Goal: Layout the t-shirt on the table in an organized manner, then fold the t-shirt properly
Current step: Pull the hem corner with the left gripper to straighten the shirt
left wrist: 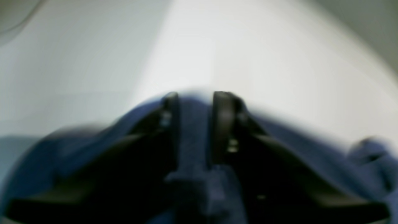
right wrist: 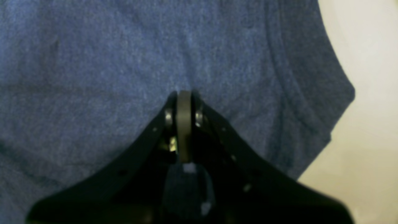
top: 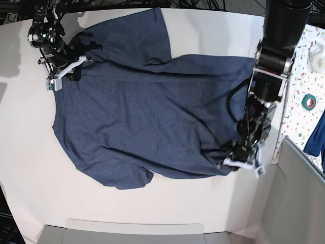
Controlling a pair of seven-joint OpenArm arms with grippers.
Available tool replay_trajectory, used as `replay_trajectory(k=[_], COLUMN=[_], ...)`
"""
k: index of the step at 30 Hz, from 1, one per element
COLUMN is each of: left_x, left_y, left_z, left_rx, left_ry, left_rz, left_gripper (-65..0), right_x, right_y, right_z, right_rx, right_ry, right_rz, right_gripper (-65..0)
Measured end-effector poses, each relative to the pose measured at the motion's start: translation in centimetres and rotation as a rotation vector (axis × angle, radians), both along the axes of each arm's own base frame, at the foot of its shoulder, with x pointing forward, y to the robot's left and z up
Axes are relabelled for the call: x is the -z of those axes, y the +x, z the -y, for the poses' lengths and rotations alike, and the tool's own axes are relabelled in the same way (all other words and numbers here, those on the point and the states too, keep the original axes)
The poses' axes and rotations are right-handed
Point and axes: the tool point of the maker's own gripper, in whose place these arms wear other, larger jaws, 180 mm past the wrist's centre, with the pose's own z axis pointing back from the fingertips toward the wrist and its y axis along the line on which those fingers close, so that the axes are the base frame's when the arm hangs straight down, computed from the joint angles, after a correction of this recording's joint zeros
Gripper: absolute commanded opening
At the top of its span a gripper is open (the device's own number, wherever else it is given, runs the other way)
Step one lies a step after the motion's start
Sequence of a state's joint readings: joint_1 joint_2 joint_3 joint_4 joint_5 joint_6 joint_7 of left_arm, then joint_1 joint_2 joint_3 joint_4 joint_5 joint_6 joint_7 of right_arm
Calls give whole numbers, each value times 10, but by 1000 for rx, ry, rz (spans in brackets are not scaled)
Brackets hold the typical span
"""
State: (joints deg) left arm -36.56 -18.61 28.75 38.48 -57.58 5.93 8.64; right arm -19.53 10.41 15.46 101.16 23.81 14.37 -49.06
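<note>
With the right end effector [right wrist: 183, 102] shut on nothing above the t-shirt [top: 147, 122] and the left end effector [left wrist: 195, 102] narrowly open and closing at its hem, both should grip the cloth and pull outward evenly — low over the table [top: 30, 168] — to flatten wrinkles.

**Matt cloth on a smooth white worktop**

The t-shirt [top: 152, 101] is soft knitted cloth, dark navy with a paler heathered fleck, matt all over; its hem shows a raised stitched band. The worktop [top: 30, 152] is plain white, smooth and matt. The right gripper [right wrist: 184, 102] has black plastic-looking fingers with small bright metal screws and a duller grey pad. The left gripper [left wrist: 194, 105] looks like the same black matt plastic, blurred. A narrow white surface [top: 310, 76] beside the worktop is speckled with coloured flecks.
</note>
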Motion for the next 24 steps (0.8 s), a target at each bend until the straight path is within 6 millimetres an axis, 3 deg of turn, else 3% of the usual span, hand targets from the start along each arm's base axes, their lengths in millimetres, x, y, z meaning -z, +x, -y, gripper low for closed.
replay_trajectory(k=[3, 9, 14, 19, 24], left_x=[-2, -19, -13, -21, -29], left_y=[-15, -23, -49, -60, -77], left_z=[-18, -11, -33, -17, -32], left_rx=[10, 78, 79, 131, 62], left_ry=[35, 49, 105, 90, 35], left_rz=[19, 79, 59, 94, 136], left_gripper=[-586, -586, -586, -586, -586], right_x=[-5, -22, -60, -81, -103], right_y=[3, 13, 46, 73, 104], right_z=[-1, 4, -1, -16, -21], right_rx=[-8, -8, -12, 4, 24], right_ry=[-22, -81, -84, -35, 0], right_rz=[-16, -14, 124, 205, 291], right_gripper=[-650, -650, -650, -650, -650])
